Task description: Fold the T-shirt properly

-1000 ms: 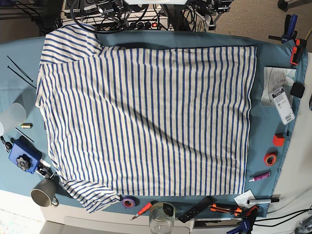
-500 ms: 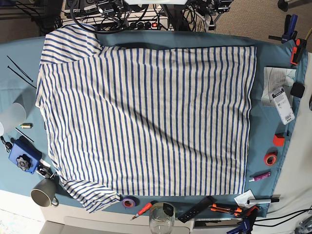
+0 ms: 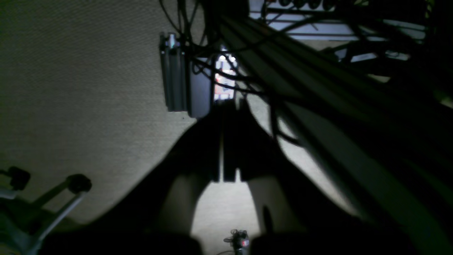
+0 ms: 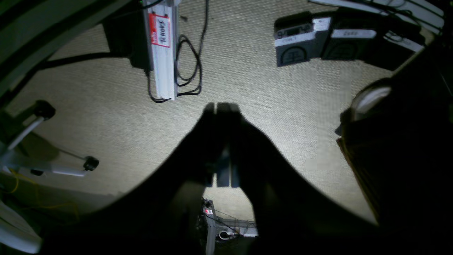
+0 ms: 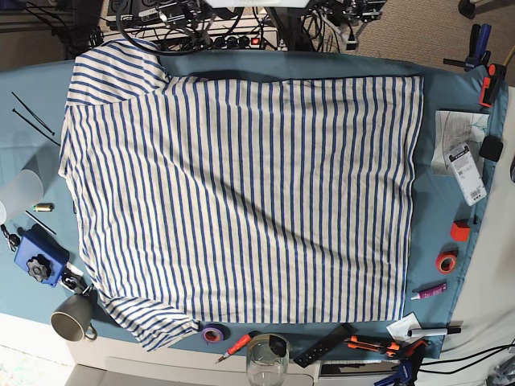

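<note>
Nothing has shifted since the earlier frames: the T-shirt (image 5: 241, 193) still lies flat, spanning the table (image 5: 434, 209) from far edge to near edge. Both claws, left (image 3: 226, 141) and right (image 4: 222, 141), are clenched over carpet, empty. The red-and-white label in my right wrist view is legible.

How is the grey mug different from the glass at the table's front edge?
The mug is grey and solid; the glass is clear. The mug has a handle; none shows on the glass. The mug sits by the T-shirt's sleeve at the left; the glass sits near the middle. Both have open tops and stand off the shirt.
</note>
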You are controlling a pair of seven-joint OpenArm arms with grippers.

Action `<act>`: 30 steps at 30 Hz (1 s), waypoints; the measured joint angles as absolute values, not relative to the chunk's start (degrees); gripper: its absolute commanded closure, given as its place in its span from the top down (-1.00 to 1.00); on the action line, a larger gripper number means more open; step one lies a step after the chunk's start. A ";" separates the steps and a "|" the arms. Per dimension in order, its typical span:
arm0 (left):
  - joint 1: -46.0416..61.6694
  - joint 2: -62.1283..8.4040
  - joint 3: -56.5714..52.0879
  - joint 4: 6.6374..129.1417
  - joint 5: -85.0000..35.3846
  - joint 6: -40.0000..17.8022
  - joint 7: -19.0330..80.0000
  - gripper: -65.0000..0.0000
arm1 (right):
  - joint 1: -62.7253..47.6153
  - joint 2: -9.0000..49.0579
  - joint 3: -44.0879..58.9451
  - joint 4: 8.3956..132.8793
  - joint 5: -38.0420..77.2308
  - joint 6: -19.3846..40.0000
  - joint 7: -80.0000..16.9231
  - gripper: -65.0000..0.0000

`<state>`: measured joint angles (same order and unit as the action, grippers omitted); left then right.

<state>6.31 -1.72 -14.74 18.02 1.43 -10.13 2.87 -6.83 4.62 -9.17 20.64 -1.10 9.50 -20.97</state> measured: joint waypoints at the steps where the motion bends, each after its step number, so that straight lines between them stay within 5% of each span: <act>1: 6.39 -2.35 -14.74 18.04 1.43 -10.13 2.72 -1.00 | -7.01 5.21 -9.17 20.64 -0.97 9.50 -20.99 -1.00; 11: 11.44 -7.73 -14.74 23.11 0.60 -11.25 2.63 -1.00 | -15.29 9.96 -9.17 32.03 -1.02 9.52 -21.15 -1.00; 17: 20.01 -10.90 -14.70 34.52 -7.09 -17.65 3.05 -1.00 | -22.65 12.40 -9.19 43.11 -1.13 9.47 -22.65 -1.00; 30: 37.39 -12.84 -14.63 61.67 -7.46 -17.85 3.09 -1.00 | -37.36 13.80 -9.21 63.22 -1.06 6.57 -26.15 -1.00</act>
